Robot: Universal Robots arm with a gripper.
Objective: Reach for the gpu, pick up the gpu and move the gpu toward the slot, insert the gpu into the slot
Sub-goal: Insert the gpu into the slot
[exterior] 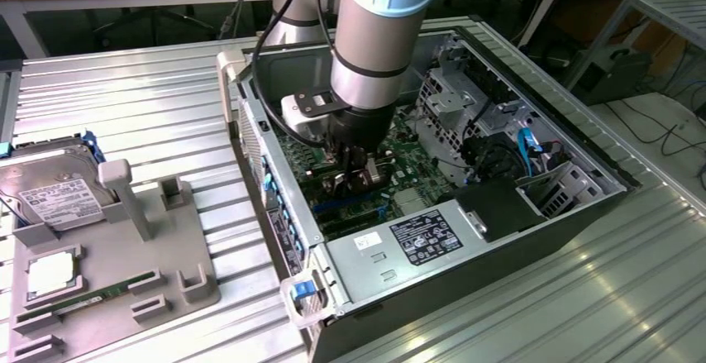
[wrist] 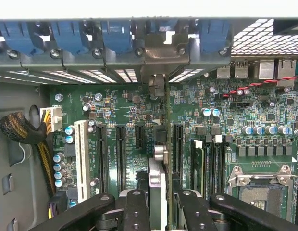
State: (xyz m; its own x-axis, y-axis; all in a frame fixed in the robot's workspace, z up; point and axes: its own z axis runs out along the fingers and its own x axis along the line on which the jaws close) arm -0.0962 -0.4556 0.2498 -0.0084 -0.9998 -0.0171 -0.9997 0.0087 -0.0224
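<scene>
- Silver-grey arm reaches steeply down into the open black computer case (exterior: 574, 206); black two-finger gripper (exterior: 355, 183) sits low over the green motherboard (wrist: 115, 115).
- Fingers (wrist: 135, 207) closed narrowly on the thin dark grey-black gpu card (wrist: 158, 190), held edge-on and upright between black expansion slots (wrist: 102, 159).
- Card's silvery bracket (wrist: 161, 55) meets the rear blue clips (wrist: 115, 36).
- Silver hard drive (exterior: 50, 189) lies on the grey fixture tray (exterior: 111, 272), exterior view's left, well apart.

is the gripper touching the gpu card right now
Touching. In the wrist view the gripper has its black fingers pressed against both sides of the thin upright gpu card, held edge-on above the motherboard.
</scene>
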